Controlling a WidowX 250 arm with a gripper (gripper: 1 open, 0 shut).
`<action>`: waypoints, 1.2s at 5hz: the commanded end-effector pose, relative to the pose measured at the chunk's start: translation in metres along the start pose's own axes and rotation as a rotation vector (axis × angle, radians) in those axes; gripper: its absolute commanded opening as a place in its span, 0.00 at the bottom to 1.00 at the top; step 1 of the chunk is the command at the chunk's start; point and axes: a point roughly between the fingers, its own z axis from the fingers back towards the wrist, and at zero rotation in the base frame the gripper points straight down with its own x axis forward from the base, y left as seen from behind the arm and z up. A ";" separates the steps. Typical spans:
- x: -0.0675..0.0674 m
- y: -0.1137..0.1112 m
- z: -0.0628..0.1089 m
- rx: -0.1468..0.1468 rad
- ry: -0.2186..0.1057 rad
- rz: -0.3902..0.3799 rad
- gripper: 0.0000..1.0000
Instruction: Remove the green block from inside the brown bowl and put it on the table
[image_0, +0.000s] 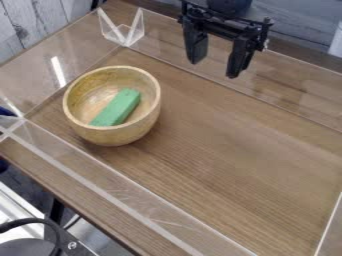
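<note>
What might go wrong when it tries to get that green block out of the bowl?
The green block lies low inside the brown bowl, so the open pincer might knock the thick rim on its way in. The bowl also sits close to the clear wall at the table's edge, which could crowd the approach.

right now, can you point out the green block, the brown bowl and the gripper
green block (118, 108): camera view, middle of its top face
brown bowl (150, 116): camera view, right side wall
gripper (218, 64): camera view, midway between its open fingertips
</note>
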 end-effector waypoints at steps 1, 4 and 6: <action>-0.008 0.010 -0.006 0.009 0.021 0.000 1.00; -0.052 0.079 -0.023 0.036 0.015 0.047 1.00; -0.055 0.099 -0.037 0.038 0.019 0.082 1.00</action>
